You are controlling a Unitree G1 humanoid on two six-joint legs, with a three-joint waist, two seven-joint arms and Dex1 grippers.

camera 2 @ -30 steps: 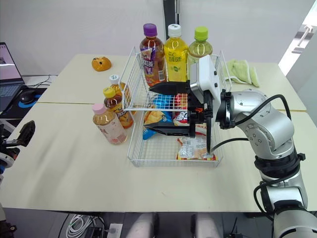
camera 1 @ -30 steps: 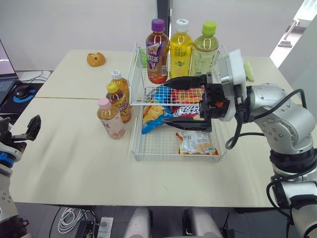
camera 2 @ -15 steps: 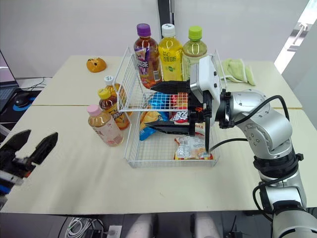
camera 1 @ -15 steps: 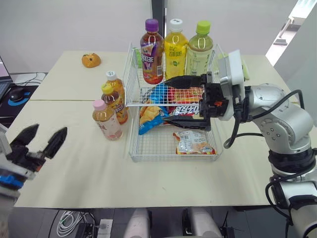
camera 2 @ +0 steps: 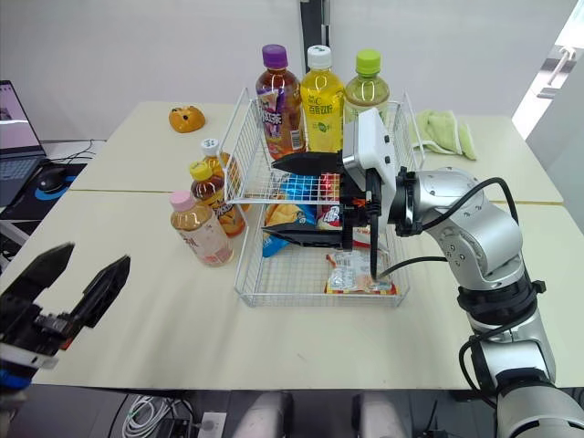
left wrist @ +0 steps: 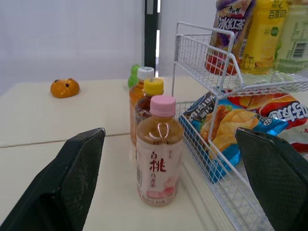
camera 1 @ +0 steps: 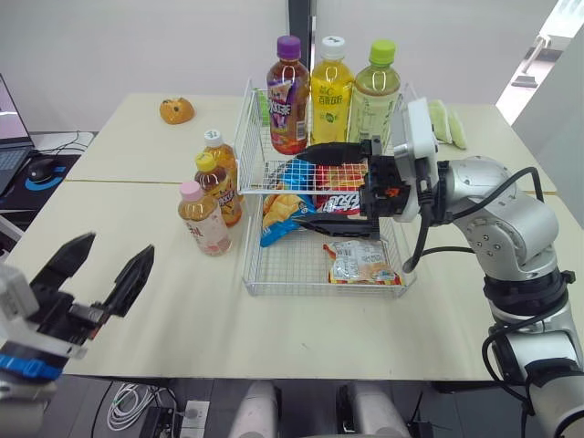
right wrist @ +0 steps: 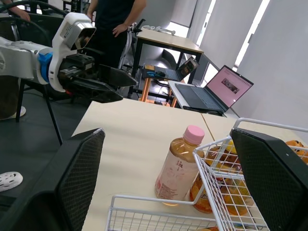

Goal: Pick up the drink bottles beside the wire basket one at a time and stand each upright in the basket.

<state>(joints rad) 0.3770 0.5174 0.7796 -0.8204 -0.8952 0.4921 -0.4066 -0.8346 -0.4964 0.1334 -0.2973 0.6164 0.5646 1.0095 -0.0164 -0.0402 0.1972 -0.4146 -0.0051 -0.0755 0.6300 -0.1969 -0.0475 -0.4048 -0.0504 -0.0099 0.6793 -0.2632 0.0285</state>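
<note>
Left eye view: three drink bottles (camera 1: 219, 187) stand on the tabletop (camera 1: 137, 210) just left of the wire basket (camera 1: 319, 290). Left gripper (camera 1: 117, 246) hangs near left, fingers spread, empty. Right gripper (camera 1: 310, 192) gapes empty at the basket. Left wrist view: pink-capped bottle (left wrist: 160, 151) stands nearest.

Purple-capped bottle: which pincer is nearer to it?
Right. The right pincer is at the basket, in front of the purple-capped bottle; the left pincer is out by the near edge of the table.
</note>
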